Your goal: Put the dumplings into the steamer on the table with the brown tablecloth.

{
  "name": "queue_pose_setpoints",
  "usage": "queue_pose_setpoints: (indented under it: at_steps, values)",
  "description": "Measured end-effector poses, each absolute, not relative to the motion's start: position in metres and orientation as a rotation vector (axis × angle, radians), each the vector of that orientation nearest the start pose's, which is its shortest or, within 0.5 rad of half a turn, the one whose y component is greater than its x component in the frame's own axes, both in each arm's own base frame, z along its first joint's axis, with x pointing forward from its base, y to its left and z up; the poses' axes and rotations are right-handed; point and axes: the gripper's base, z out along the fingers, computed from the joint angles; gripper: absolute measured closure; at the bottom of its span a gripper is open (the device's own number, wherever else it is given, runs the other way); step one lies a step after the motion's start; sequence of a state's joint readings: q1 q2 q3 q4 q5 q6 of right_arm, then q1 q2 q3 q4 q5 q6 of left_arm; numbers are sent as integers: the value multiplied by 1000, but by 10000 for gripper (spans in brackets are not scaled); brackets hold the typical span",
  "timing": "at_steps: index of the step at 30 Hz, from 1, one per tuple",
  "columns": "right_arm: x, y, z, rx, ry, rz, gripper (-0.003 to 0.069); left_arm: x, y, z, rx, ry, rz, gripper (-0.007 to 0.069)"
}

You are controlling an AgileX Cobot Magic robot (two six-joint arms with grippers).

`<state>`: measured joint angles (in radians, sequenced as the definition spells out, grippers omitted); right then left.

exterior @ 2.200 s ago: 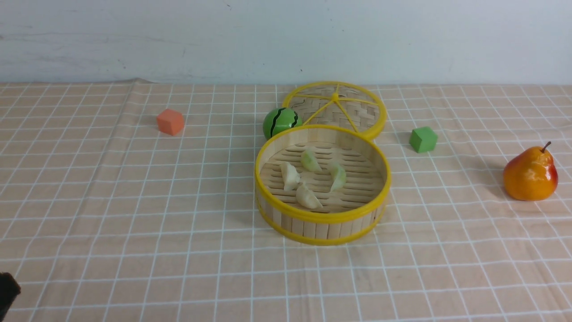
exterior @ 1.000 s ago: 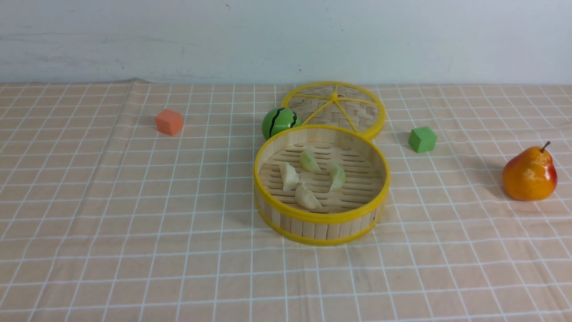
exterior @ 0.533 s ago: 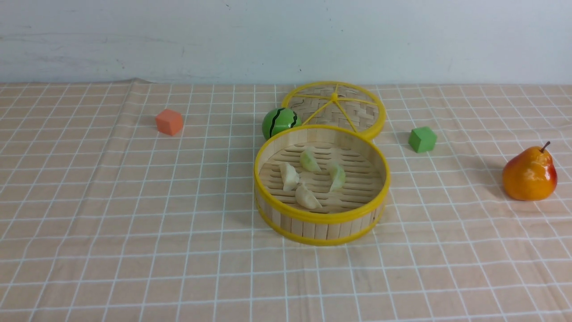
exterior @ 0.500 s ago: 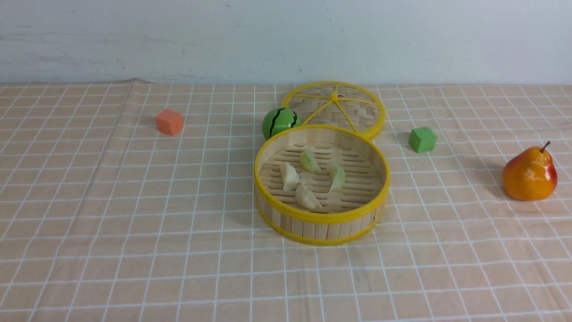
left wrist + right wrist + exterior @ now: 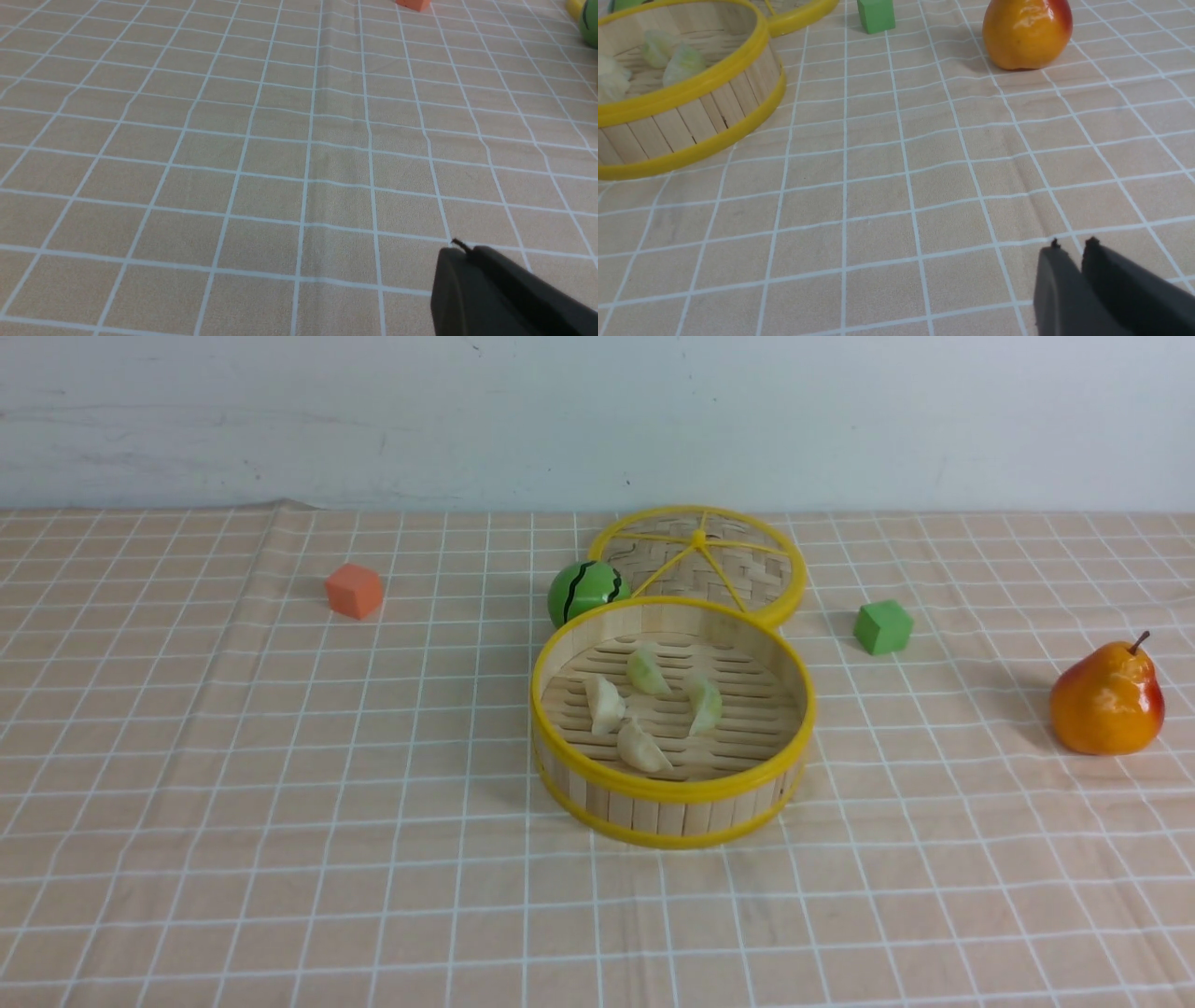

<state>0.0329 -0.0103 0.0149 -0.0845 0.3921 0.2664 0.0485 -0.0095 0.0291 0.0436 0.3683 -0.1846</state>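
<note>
Only wrist views show the claws (image 5: pixel 1071 245), the left shut, the right slightly open.

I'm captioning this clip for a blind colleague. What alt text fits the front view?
A round bamboo steamer on a tan grid tablecloth holds four dumplings, two green and two cream. Behind it lie its woven lid and a toy watermelon; an orange cube sits far left, a green cube and a pear to the right. No arm shows.

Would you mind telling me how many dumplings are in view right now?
4, all on the steamer floor: cream ones at left and front, green ones at back and right. None seems hidden.
</note>
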Motion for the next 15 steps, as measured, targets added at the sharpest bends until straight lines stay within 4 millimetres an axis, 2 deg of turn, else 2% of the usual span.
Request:
queue_pose_setpoints:
  at_steps: [15]
  values:
    - [52, -1, 174, 168, 1873, 121, 557, 53, 4, 171, -191, 1862, -51, 630]
